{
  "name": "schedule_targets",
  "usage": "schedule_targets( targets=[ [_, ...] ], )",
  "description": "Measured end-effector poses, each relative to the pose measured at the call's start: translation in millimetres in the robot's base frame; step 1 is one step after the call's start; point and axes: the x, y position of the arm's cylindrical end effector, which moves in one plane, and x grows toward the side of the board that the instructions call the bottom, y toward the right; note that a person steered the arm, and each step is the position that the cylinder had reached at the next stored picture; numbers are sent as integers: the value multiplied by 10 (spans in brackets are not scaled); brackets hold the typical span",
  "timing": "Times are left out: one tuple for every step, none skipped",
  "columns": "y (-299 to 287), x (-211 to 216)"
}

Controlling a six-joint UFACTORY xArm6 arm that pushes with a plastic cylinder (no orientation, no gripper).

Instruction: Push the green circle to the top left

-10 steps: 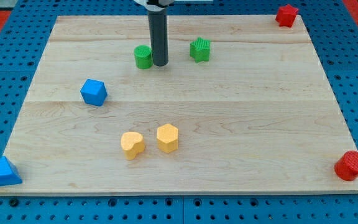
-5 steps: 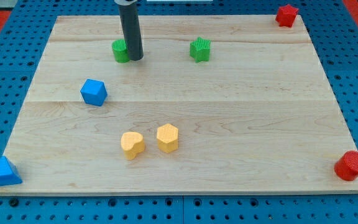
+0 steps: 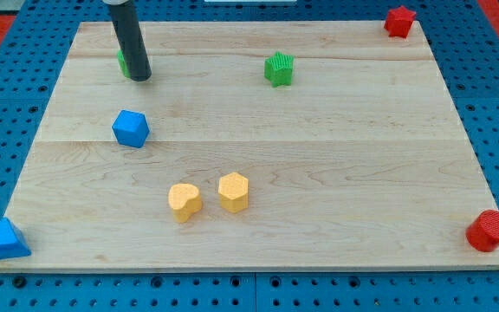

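Green circle (image 3: pixel 123 61) sits near the wooden board's (image 3: pixel 319 156) top-left corner, mostly hidden behind my tip (image 3: pixel 139 77), which touches its right side. No claw — just a plain rod. A green star (image 3: pixel 278 68) lies well to the right; a blue block (image 3: pixel 131 128) sits below.

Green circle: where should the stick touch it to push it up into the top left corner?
No gripping here, only pushing. My tip sits against the green circle on its right side, hiding most of it. The round side lets it roll off, so I'd press its lower-right side, opposite the corner, and push toward the view's top left.
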Motion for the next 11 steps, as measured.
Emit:
schedule_targets(
  targets=[
    [-29, -31],
    [-29, -140],
    [-50, -237],
    [-95, -323],
    [-110, -412],
    [-112, -510],
    [-130, -605],
    [-220, -677],
    [-380, -769],
    [-556, -822],
    [-661, -830]
  ],
)
